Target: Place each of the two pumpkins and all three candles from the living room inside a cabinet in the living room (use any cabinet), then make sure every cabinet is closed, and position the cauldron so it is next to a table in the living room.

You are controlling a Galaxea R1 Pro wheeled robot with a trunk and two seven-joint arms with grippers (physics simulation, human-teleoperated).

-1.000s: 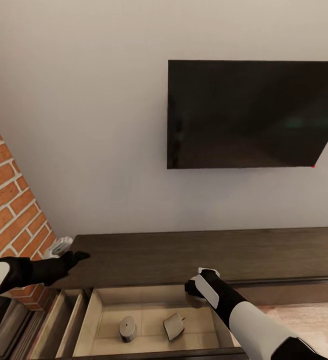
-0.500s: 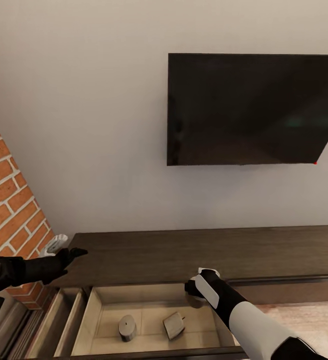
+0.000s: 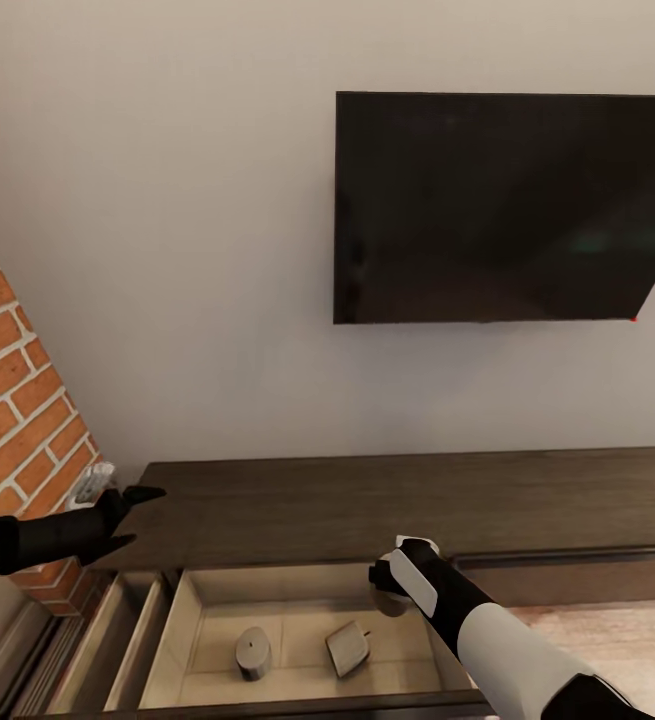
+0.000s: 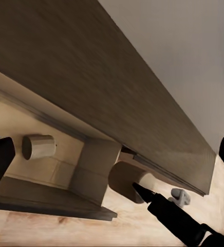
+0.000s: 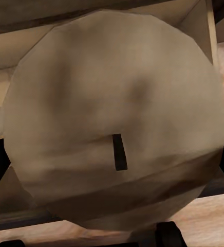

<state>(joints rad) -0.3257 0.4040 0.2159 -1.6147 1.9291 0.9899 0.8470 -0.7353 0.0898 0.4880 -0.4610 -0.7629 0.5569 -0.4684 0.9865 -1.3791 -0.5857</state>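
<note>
A pale round candle (image 5: 117, 123) is grasped by the right end effector (image 3: 392, 590) over the open cabinet (image 3: 367, 505) drawer; the left end effector (image 3: 127, 515) is held released at 9 o'clock.

Two candles (image 3: 253, 654) (image 3: 347, 649) lie side by side in the cabinet's (image 3: 417, 500) open drawer (image 3: 189, 625), under the TV (image 3: 507, 205); bricks (image 3: 17, 400) stand left.
</note>
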